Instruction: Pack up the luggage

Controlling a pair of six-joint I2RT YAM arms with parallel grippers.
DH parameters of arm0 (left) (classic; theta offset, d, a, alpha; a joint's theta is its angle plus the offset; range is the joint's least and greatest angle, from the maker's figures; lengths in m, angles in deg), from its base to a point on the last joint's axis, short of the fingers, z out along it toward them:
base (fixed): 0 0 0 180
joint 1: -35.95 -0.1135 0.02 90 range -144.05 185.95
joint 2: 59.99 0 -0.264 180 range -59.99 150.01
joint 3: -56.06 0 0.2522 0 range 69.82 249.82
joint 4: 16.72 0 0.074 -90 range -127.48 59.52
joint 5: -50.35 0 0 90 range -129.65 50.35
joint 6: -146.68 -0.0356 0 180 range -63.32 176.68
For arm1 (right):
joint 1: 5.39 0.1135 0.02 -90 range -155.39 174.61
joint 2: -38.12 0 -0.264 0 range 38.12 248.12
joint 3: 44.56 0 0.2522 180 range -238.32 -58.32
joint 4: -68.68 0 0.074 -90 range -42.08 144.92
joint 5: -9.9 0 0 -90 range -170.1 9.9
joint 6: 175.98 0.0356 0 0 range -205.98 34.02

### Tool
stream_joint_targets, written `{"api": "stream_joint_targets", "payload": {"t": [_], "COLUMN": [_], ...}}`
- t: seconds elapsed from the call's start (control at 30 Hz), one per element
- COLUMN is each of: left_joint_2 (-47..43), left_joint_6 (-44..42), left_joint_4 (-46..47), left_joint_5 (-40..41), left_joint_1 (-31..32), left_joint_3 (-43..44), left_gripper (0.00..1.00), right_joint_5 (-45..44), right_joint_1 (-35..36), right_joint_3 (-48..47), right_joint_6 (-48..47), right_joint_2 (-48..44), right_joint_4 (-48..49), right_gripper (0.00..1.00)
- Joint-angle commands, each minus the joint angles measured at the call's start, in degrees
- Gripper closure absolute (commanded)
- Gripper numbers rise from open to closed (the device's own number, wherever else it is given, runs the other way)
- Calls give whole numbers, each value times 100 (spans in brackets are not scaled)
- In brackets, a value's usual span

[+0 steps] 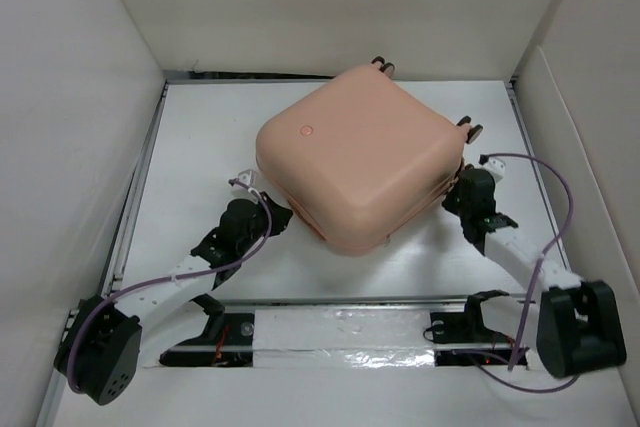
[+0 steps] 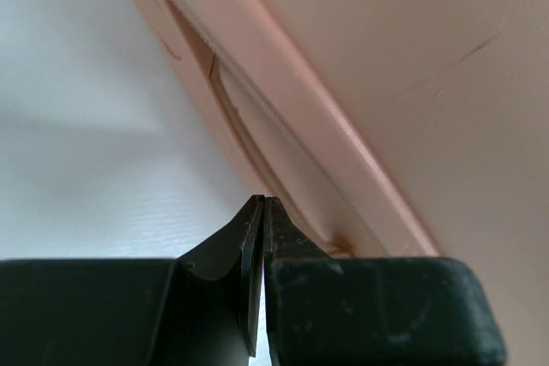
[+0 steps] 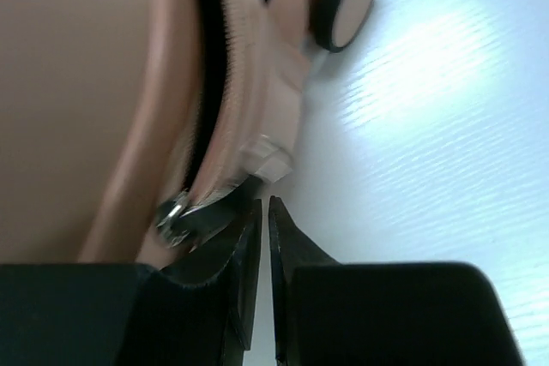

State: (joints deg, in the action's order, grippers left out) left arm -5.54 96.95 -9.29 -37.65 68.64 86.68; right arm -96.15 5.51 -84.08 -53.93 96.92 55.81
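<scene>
Flanking the pink suitcase [image 1: 355,162], the left end effector [image 2: 262,205] is pinched shut, empty; the right end effector [image 3: 264,207] stands barely parted, empty.

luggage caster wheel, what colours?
Black rim, pink centre: caster wheel on the luggage. Best in the right wrist view.

Bright, even light is falling from above in the top view, and the white worktop [image 1: 200,137] is washing out almost to blank. The luggage [image 1: 355,162] is casting only a faint, soft shadow at its 6 o'clock edge, while the glossy strip [image 1: 350,337] below is throwing glare. In the left wrist view the left fingers [image 2: 236,246] are sinking into near-black. In the right wrist view glare is blazing at 2 o'clock, and the wheel [image 3: 352,2] and zipper pull [image 3: 176,212] are blurring.
</scene>
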Motion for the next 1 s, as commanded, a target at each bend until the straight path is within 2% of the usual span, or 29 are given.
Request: {"api": "stream_joint_targets", "payload": {"t": [0.0, 0.13, 0.27, 0.37, 0.4, 0.47, 0.57, 0.67, 0.7, 0.77, 0.83, 0.9, 0.97], "left_joint_2": [-181, -111, -84, -119, -119, -50, 82, 126, 196, 276, 364, 442, 461], "left_joint_6": [-90, 16, 104, 69, 77, 69, 16, 42, 42, 25, 42, 77, 69], "left_joint_4": [394, 561, 746, 728, 763, 834, 904, 1105, 1124, 1142, 1299, 1431, 1432], "left_joint_5": [-164, -498, -613, -604, -648, -692, -710, -657, -666, -692, -788, -937, -1008], "left_joint_1": [27, 27, 27, 80, 80, 80, 80, 80, 80, 80, 80, 80, 80], "left_joint_3": [-244, -333, -412, -438, -473, -482, -421, -447, -421, -315, -324, -307, -236], "left_gripper": [100, 100, 100, 100, 100, 100, 100, 100, 100, 100, 100, 99, 99], "right_joint_5": [1171, 1544, 1965, 2518, 2841, 2924, 2660, 2967, 3237, 3398, 3504, 3251, 3030], "right_joint_1": [61, 465, 466, 344, 343, 291, 290, 202, 289, 526, 983, 1291, 1625], "right_joint_3": [-718, -1361, -2107, -2328, -2520, -2662, -2015, -943, -679, -89, 201, 650, 983], "right_joint_6": [-330, -630, -648, -718, -762, -876, -797, -622, -621, -718, -849, -902, -929], "right_joint_2": [1005, 1956, 2643, 2951, 3022, 3040, 2471, 1724, 1574, 1292, 1160, 1063, 940], "right_joint_4": [1431, 1985, 2109, 2353, 2320, 1840, 2063, 2572, 2757, 3013, 3197, 3610, 4013], "right_gripper": [85, 85, 85, 85, 85, 84, 84, 75, 70, 67, 75, 96, 100]}}
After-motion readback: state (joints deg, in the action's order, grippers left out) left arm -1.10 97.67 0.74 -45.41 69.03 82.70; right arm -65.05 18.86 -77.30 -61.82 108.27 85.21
